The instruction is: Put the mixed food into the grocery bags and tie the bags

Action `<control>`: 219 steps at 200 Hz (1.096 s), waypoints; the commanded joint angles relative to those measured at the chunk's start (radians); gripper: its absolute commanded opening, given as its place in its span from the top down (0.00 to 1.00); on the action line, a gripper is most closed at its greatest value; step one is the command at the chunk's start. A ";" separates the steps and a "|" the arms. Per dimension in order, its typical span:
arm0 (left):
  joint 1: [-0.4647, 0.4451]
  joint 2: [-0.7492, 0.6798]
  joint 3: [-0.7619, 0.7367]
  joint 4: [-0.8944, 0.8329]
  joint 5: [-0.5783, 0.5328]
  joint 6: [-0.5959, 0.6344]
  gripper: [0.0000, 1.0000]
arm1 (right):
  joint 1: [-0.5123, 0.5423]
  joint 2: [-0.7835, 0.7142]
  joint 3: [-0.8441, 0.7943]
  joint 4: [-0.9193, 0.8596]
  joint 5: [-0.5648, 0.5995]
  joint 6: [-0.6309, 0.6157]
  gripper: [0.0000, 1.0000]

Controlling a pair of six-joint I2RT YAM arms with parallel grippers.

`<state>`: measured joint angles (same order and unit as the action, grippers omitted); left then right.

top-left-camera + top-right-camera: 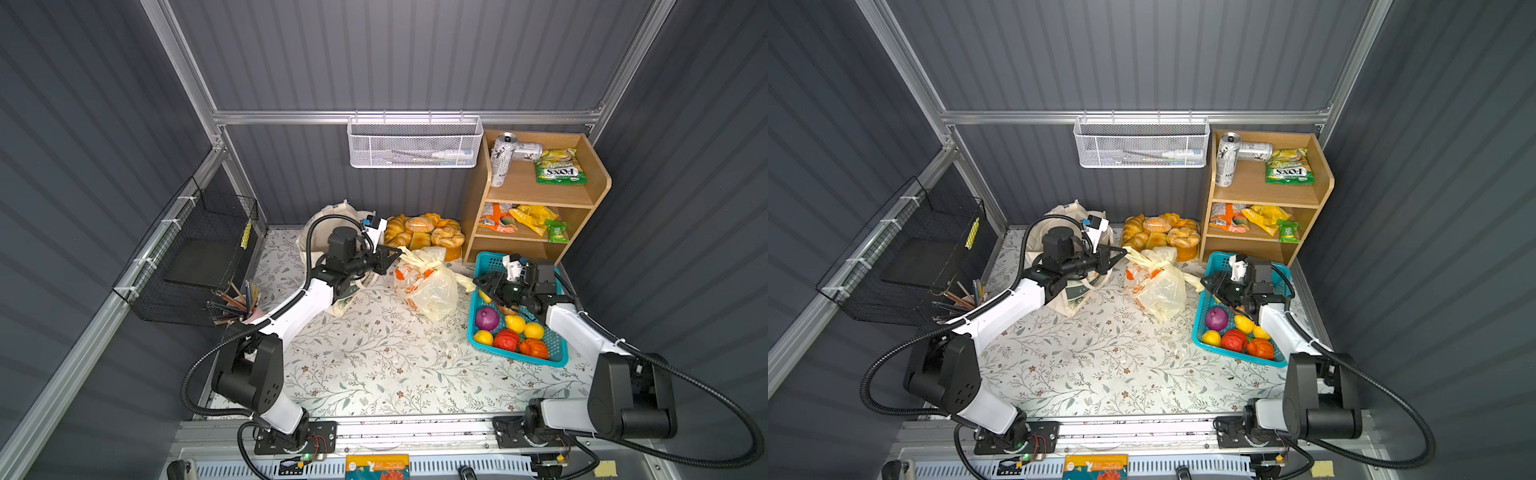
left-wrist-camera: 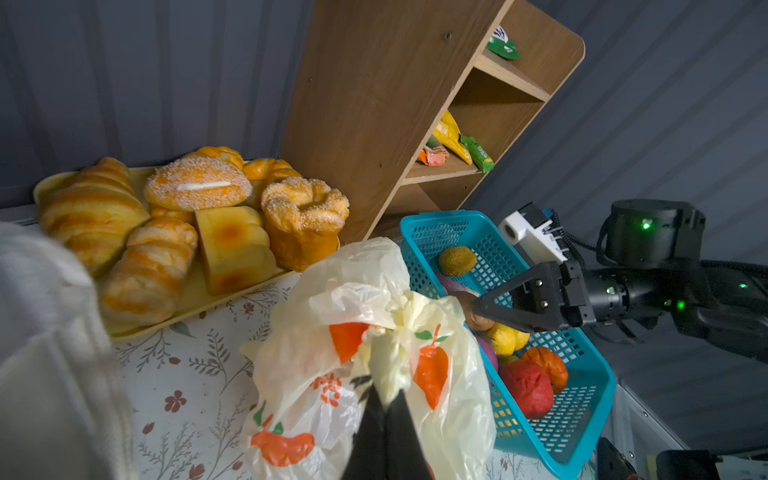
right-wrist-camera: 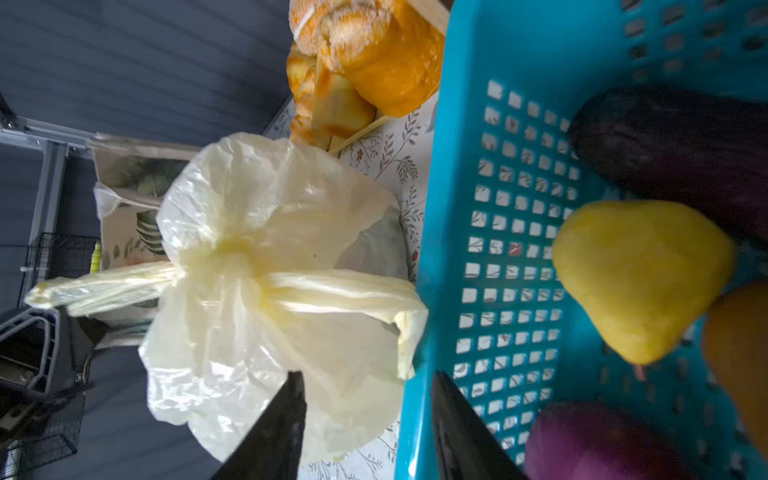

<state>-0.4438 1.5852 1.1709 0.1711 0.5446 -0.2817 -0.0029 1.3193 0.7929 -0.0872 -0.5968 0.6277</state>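
Observation:
The cream-yellow plastic grocery bag [image 1: 428,286] [image 1: 1160,291] [image 3: 257,232] sits mid-table, its neck gathered with a handle out to each side. My left gripper [image 1: 398,252] [image 1: 1124,251] [image 2: 384,395] is shut on the far handle. The other handle [image 3: 374,299] lies loose against the turquoise basket [image 1: 519,358] [image 3: 457,166]. My right gripper [image 1: 478,283] [image 1: 1204,281] [image 3: 368,376] hangs open just short of it, holding nothing. In the basket lies mixed food: a purple onion [image 1: 487,318], a dark eggplant [image 3: 685,141], and yellow and red toy produce. The canvas tote [image 1: 332,212] [image 3: 133,174] stands behind the left arm.
A tray of toy breads [image 1: 424,232] sits at the back. A wooden shelf [image 1: 536,195] at the back right holds cans and snack packets. A pencil cup [image 1: 245,307] and a black wire basket [image 1: 195,257] are at the left, and a white mesh basket [image 1: 415,143] hangs on the wall.

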 commanded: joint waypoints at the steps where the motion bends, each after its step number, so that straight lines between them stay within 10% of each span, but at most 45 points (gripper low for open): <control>1: -0.019 0.004 -0.020 -0.008 -0.016 0.038 1.00 | 0.008 -0.104 0.075 -0.146 0.096 -0.097 0.40; 145: -0.034 -0.002 0.009 -0.010 -0.002 0.040 1.00 | 0.433 0.421 0.764 -0.564 0.322 -0.559 0.01; 219: -0.035 0.001 0.039 -0.014 0.015 0.039 1.00 | 0.457 0.566 0.806 -0.539 0.349 -0.530 0.10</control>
<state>-0.4725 1.5864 1.1656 0.1680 0.5392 -0.2642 0.4484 1.8690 1.5734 -0.6144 -0.2535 0.0978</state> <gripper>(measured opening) 0.047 0.951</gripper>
